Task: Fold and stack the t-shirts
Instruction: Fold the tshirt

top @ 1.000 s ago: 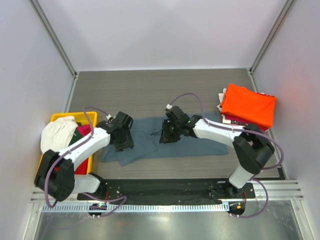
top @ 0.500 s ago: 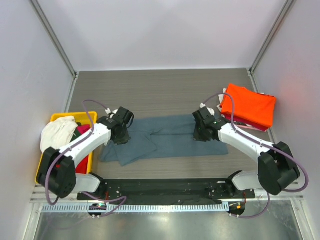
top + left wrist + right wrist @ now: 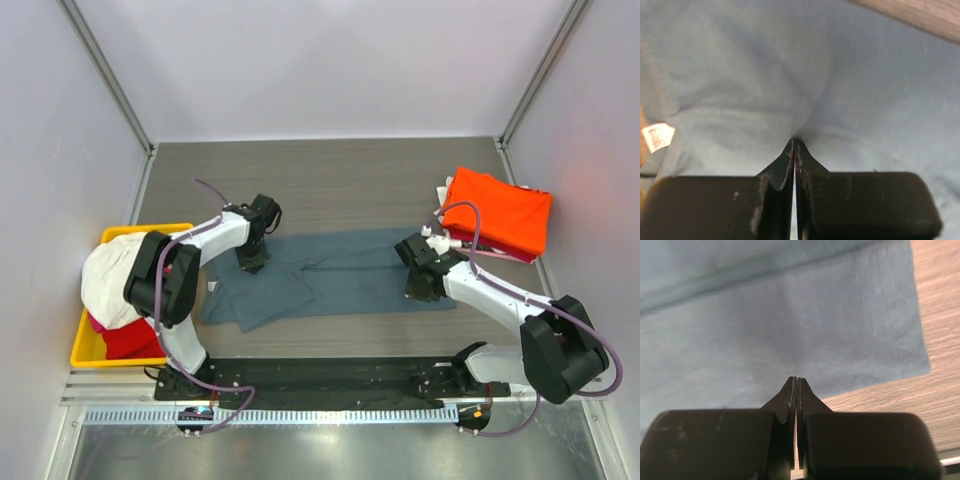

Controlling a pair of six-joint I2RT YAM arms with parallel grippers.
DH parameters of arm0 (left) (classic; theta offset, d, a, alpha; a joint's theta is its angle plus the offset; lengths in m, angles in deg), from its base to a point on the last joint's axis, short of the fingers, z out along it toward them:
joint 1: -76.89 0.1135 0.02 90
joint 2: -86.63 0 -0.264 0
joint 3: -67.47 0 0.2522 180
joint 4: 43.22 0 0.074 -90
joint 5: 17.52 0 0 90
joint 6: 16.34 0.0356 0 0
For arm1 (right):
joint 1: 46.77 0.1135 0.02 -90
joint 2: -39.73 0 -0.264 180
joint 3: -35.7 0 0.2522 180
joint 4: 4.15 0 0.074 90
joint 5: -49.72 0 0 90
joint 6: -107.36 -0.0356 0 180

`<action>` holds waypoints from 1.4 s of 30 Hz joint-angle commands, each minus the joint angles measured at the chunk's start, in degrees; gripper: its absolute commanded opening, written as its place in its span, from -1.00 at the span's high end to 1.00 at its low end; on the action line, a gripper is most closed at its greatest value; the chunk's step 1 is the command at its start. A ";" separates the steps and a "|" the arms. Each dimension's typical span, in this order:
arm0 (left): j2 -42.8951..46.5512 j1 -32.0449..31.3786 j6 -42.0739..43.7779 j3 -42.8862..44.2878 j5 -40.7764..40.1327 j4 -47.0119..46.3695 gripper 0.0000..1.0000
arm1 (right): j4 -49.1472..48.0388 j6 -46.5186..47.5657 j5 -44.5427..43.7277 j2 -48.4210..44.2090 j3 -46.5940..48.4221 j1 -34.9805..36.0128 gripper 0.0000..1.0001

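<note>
Bin (image 3: 85,352), left edge, half hidden by white tee (image 3: 105,270), red tee (image 3: 125,340). Orange tee (image 3: 497,212), right edge. Blue tee (image 3: 330,275) mid-counter, under closed left gripper (image 3: 795,145); right gripper (image 3: 796,380) closed, hold unclear. More than four tees counted.

Robot lab cell, white enclosure walls (image 3: 330,70), aluminium rail (image 3: 330,415), wood-grain table (image 3: 330,185)

Tee (image 3: 340,275): plain slate blue-grey, no print, hem stitching same tone. Neck label (image 3: 658,136): white.
Orange tee (image 3: 497,210): bright orange, plain.
Bin (image 3: 85,352): yellow. Inside: white tee (image 3: 105,272), red tee (image 3: 125,338), both plain.
Table (image 3: 330,180): dark grey-brown, fine wood-grain streaks.
Left gripper (image 3: 795,146), right gripper (image 3: 796,382): matte black, pale scuffs on finger edges.
Arm links (image 3: 495,292): white, black joints. Cables (image 3: 455,208): purple.
Walls (image 3: 330,60): pale grey-lilac, plain.
Base plate (image 3: 330,372): black. Rail (image 3: 330,415): silver.
</note>
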 commanded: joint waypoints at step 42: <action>-50.66 3.24 -7.62 75.96 45.99 -21.67 0.82 | -7.65 -0.15 7.65 -1.16 16.22 16.64 0.15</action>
